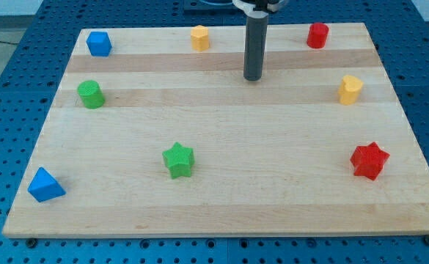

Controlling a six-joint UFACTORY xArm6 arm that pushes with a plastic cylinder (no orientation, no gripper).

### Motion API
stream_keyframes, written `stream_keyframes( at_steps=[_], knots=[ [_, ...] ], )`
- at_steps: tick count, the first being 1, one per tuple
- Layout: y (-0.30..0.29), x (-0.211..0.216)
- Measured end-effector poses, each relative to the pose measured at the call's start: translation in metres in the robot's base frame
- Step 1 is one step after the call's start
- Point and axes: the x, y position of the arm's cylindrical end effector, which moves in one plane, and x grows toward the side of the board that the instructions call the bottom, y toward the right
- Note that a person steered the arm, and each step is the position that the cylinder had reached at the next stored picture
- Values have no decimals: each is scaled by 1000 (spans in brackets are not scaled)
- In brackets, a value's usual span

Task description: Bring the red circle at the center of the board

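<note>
The red circle (317,35), a short red cylinder, stands near the board's top edge at the view's upper right. My tip (253,77) rests on the board at the upper middle, well to the left of the red circle and a little below it, touching no block. A red star (369,160) lies at the lower right.
On the wooden board (221,213) there are also a yellow block (200,37) at the top middle, a yellow block (350,89) at the right, a blue block (98,43) at the top left, a green circle (91,94), a green star (178,160) and a blue triangle (45,185).
</note>
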Motion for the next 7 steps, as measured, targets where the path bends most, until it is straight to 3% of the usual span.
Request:
stream_keyframes(
  at_steps=[2,3,4,5,6,7],
  knots=[
    [-5,0],
    [-6,30],
    [8,6],
    [101,-29],
    [178,-37],
    [182,-84]
  ],
)
